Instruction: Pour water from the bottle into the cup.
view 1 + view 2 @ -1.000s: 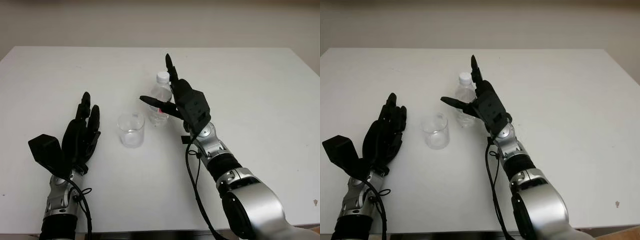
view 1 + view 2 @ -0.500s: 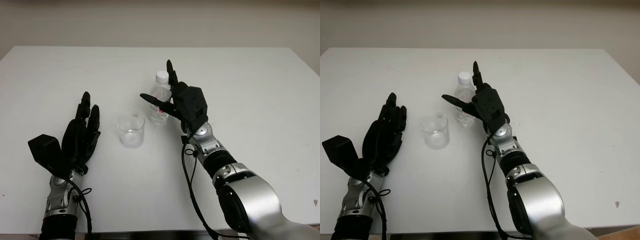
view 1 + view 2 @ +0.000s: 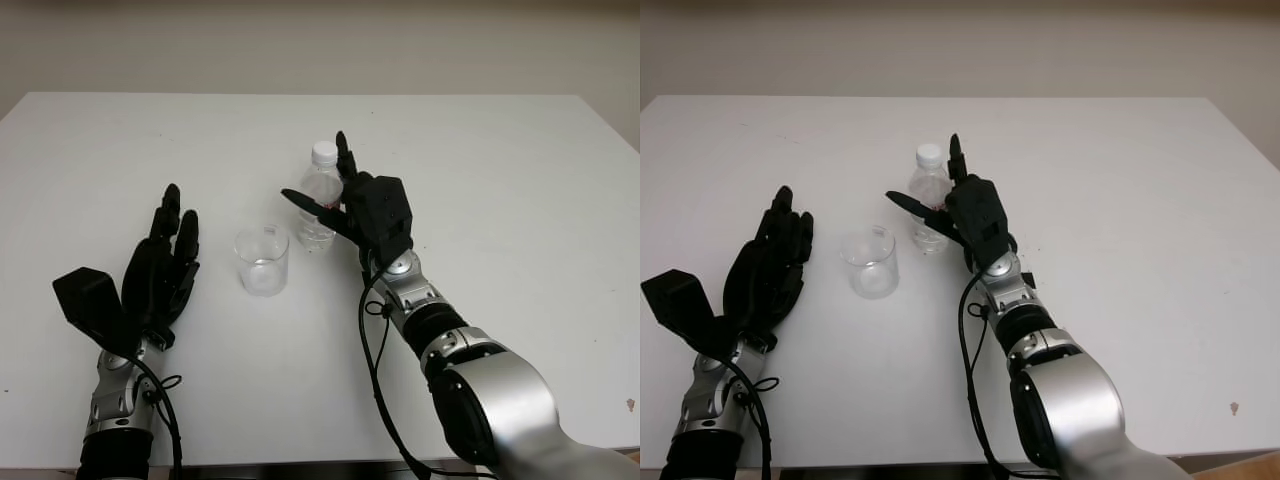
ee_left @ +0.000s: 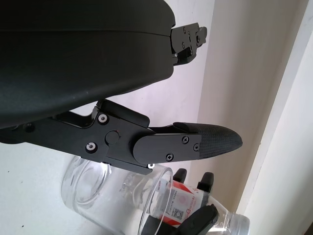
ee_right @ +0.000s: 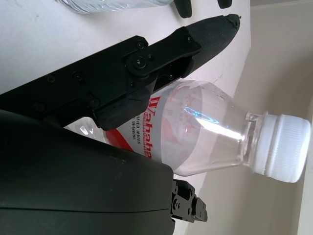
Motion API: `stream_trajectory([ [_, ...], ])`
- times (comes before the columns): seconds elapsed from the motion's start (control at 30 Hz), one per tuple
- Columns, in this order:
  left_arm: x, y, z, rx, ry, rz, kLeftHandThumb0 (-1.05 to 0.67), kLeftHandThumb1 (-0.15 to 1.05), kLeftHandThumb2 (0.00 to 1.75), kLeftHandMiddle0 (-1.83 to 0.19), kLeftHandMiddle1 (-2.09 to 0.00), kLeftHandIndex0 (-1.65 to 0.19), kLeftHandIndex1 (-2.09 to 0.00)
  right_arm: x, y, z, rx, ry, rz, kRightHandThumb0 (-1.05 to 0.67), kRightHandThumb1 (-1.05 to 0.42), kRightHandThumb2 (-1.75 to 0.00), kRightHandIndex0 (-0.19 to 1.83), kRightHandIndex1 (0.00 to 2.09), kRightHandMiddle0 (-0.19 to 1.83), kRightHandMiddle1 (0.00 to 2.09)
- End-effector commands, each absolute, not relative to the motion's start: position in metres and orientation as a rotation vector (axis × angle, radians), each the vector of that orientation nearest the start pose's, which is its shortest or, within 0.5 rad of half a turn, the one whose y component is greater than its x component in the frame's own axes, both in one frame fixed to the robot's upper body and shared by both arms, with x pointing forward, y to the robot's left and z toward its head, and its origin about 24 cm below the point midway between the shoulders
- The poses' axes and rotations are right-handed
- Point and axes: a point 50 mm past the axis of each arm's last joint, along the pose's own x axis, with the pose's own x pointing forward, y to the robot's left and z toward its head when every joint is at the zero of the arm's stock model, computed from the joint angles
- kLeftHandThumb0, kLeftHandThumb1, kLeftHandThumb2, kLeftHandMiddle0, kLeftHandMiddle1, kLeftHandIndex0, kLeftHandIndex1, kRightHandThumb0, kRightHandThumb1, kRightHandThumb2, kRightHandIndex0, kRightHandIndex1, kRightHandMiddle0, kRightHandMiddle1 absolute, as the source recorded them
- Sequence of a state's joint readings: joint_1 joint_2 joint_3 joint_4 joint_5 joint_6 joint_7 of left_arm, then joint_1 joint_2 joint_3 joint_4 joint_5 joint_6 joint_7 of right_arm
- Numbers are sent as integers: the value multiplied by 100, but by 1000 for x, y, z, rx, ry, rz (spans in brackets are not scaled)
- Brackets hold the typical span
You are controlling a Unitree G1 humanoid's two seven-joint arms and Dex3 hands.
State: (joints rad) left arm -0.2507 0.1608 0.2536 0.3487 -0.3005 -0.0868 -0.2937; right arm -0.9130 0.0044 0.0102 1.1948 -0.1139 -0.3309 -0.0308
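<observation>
Lab-like: bare white table (image 3: 520, 200), blank wall (image 3: 320, 40)

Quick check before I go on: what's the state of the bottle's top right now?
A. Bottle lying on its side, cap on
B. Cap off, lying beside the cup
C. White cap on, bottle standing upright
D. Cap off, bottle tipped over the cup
C: the bottle stands upright on the table with its white cap on, to the right of the cup, the right hand around it.
</observation>
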Motion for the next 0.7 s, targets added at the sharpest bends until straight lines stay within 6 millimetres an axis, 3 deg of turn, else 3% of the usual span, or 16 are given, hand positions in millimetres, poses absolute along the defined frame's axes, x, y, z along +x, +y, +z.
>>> stream_trajectory([
  [0.0, 289, 222, 38, -198, -19, -34, -73, 105, 40, 14, -6, 15, -6, 387, -72, 89, -199, -47, 244, -94, -92, -5, -19, 0, -19, 0],
  [0.3, 288, 219, 36, -209, -19, -28, -73, 105, 40, 13, -6, 14, -6, 384, -67, 86, -115, -44, 283, -80, -86, -4, -18, 1, -19, 0],
  [0.4, 288, 219, 36, -210, -18, -26, -74, 105, 39, 13, -6, 14, -6, 384, -66, 86, -124, -49, 256, -74, -85, -4, -4, 8, -7, 7],
  [0.47, 288, 219, 36, -213, -18, -23, -74, 105, 39, 13, -5, 15, -6, 384, -65, 86, -137, -49, 237, -67, -85, -5, 14, 17, 13, 18],
  [0.5, 288, 219, 36, -213, -20, -23, -74, 105, 39, 13, -5, 15, -6, 384, -65, 86, -141, -49, 230, -62, -85, -5, 23, 23, 20, 30],
  [0.53, 288, 219, 36, -217, -22, -21, -73, 105, 40, 13, -5, 15, -6, 384, -65, 86, -149, -50, 227, -56, -86, -5, 30, 37, 16, 66],
  [0.57, 288, 220, 36, -218, -23, -20, -73, 105, 40, 13, -5, 15, -5, 384, -65, 86, -155, -50, 225, -48, -88, -5, 32, 74, 14, 112],
  [0.6, 288, 220, 36, -221, -25, -18, -73, 105, 40, 13, -5, 15, -5, 384, -64, 87, -156, -53, 226, -44, -89, -6, 27, 107, 16, 133],
  [0.67, 289, 220, 37, -222, -31, -15, -72, 105, 40, 13, -5, 15, -5, 384, -64, 87, -165, -60, 231, -37, -92, -6, 37, 151, 27, 166],
])
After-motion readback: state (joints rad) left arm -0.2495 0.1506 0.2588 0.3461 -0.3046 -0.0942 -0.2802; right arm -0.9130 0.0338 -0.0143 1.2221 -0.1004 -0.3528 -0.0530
